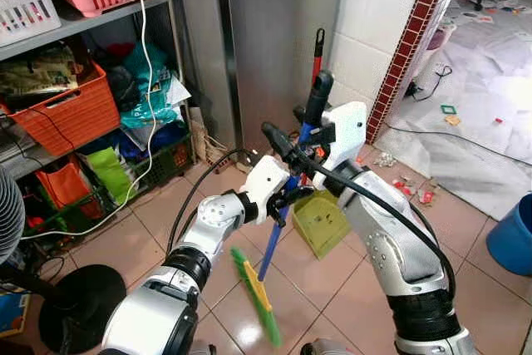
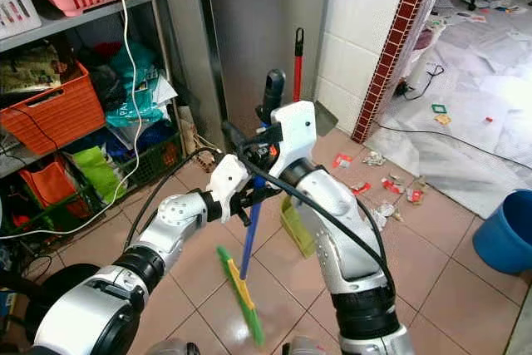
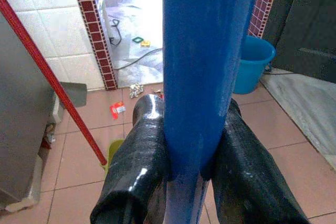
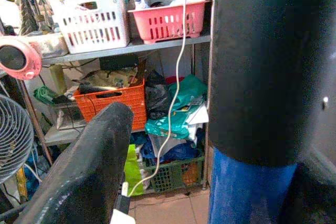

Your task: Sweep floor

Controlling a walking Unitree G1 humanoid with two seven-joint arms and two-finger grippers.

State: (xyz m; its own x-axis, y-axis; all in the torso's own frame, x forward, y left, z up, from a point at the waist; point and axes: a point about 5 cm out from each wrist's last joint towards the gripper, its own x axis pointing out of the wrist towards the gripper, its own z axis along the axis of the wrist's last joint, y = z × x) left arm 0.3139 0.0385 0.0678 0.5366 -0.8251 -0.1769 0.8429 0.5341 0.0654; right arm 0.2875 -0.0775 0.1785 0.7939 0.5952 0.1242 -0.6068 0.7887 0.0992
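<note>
- Broom (image 1: 273, 234): blue pole, black top grip, green and yellow head resting on the tiled floor (image 1: 166, 222) just ahead of the robot, pole leaning slightly.
- Left claw (image 1: 287, 197): pinching the blue pole at mid-height; in the wrist view both black fingers (image 3: 134, 171) press against either side of it.
- Right claw (image 1: 312, 126): up at the black grip; one finger (image 4: 86, 177) stands off from the pole with a gap between, so it is not yet pressed together on it.
- Step in hand, as I judge it: closing the right claw on the black grip. The sweep after it would go best with the head kept flat on the tiles, both arms drawing the pole together, and short strokes towards the scraps.
- Scraps (image 1: 411, 189): red and white paper bits on the tiles to the right, near the brick-edged wall corner.
- Dustpan (image 1: 320, 222): yellow-green, on the floor just beyond the broom head; close enough to be knocked.
- Red pole (image 1: 317, 51): leaning on the steel panel behind.
- Shelf (image 1: 83, 18): left, loaded with baskets and bags; a white cable (image 1: 145, 56) hangs down its front.
- Fan base (image 1: 75, 305): dark, on the floor near left.
- Bucket (image 1: 511, 234): blue, far right.
</note>
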